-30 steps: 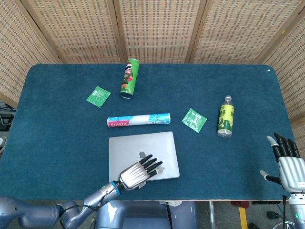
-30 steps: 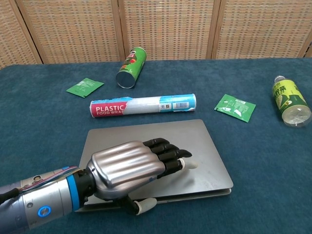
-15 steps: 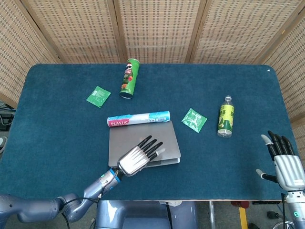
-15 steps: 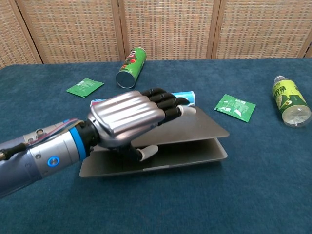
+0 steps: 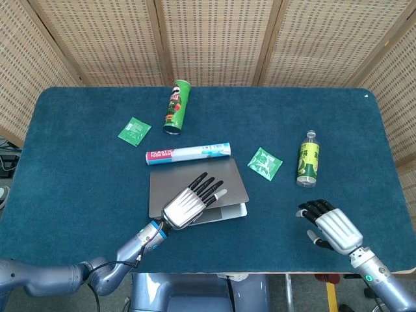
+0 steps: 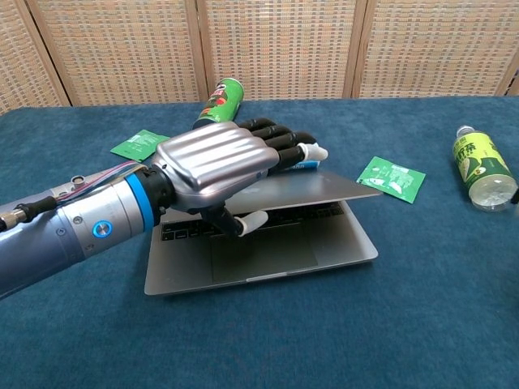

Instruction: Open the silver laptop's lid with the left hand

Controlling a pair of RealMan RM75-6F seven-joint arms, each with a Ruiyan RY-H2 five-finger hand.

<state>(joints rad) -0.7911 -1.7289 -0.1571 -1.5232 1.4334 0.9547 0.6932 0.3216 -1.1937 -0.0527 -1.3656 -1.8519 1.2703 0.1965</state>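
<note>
The silver laptop (image 5: 229, 212) lies at the near middle of the blue table, its lid (image 5: 185, 177) partly raised at a shallow angle. My left hand (image 5: 190, 203) holds the lid's front edge, fingers laid over the top. In the chest view the left hand (image 6: 220, 165) has its thumb under the lid (image 6: 316, 187), and the keyboard (image 6: 284, 217) and base (image 6: 268, 255) show beneath. My right hand (image 5: 330, 226) hovers over the near right of the table and holds nothing.
A white plastic-wrap roll (image 5: 188, 154) lies right behind the laptop. A green chip can (image 5: 174, 106) lies further back. Green sachets (image 5: 134, 131) (image 5: 264, 163) sit at the left and right. A green-labelled bottle (image 5: 308, 158) lies at the right.
The lid went from flat shut to partly raised, with the left hand lifting its front edge. The right hand moved in from the far right edge onto the table area.
</note>
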